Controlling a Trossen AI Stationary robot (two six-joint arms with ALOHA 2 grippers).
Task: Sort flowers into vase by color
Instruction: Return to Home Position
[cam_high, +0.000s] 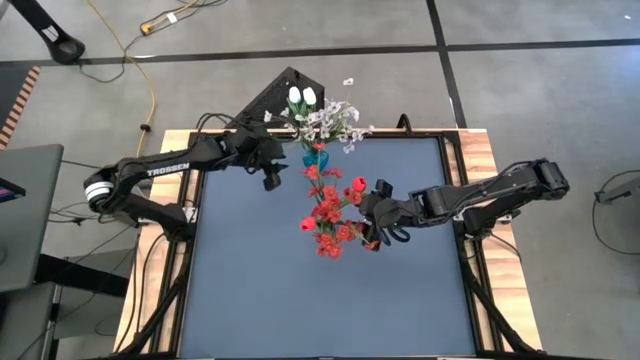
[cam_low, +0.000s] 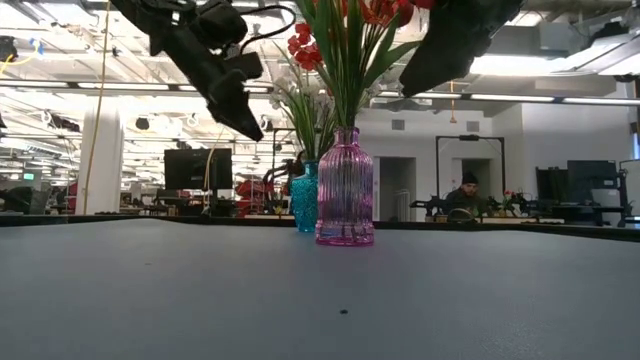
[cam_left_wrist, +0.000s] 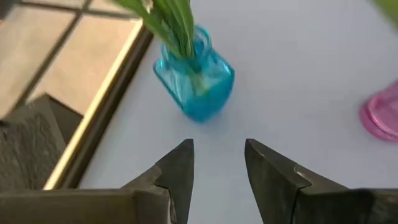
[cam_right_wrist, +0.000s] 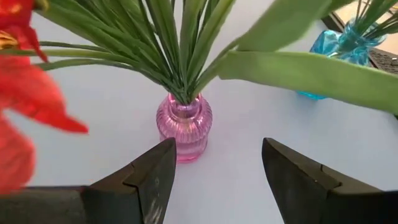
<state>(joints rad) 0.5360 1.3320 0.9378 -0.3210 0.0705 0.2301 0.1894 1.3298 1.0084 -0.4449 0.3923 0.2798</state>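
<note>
A dark grey worktop (cam_high: 300, 300) carries two glass vases, both standing upright towards its back edge. The turquoise glass vase (cam_left_wrist: 196, 81) stands close to the back rim and holds the white flowers (cam_high: 325, 118) — two white tulips and a cloud of small pale blossoms on thin green stems. A little in front of it, nearer the middle, the pink ribbed glass vase (cam_low: 345, 185) holds the red flowers (cam_high: 330, 212), tulips and blossom sprays whose stems and long leaves fan out of its neck. The vases are near each other but apart. The left arm (cam_high: 190, 160) reaches in from the left side; the left jaws hang in the air just beside the turquoise vase, parted and holding nothing. The right arm (cam_high: 470, 195) reaches in from the right side — the right jaws hang above the worktop next to the red bouquet, spread wide and empty
</note>
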